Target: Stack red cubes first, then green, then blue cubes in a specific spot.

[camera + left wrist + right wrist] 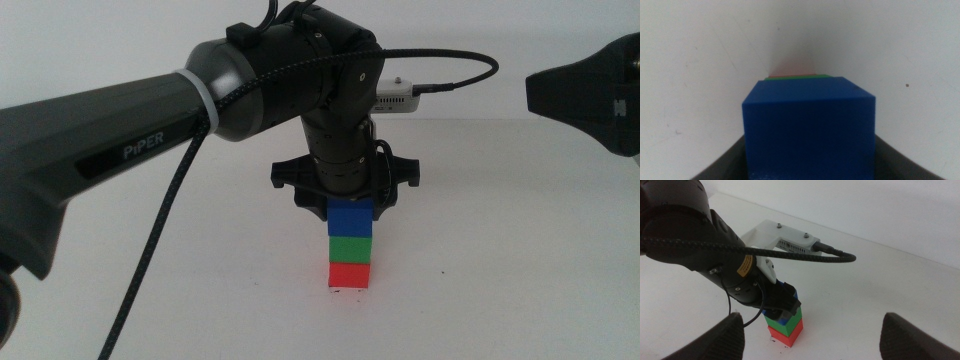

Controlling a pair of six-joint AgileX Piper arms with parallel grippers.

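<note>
Left gripper (349, 203) clamps the blue cube (350, 219) seated atop green (350, 247) on the red cube (349, 274); part the fingers slowly, lift straight up to avoid nudging; right gripper (812, 332) waits open, well aside.

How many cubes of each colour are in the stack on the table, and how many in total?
Red cube: 1, at the bottom
Green cube: 1, in the middle
Blue cube: 1, on top, at the left gripper
Total: 3 cubes
</note>
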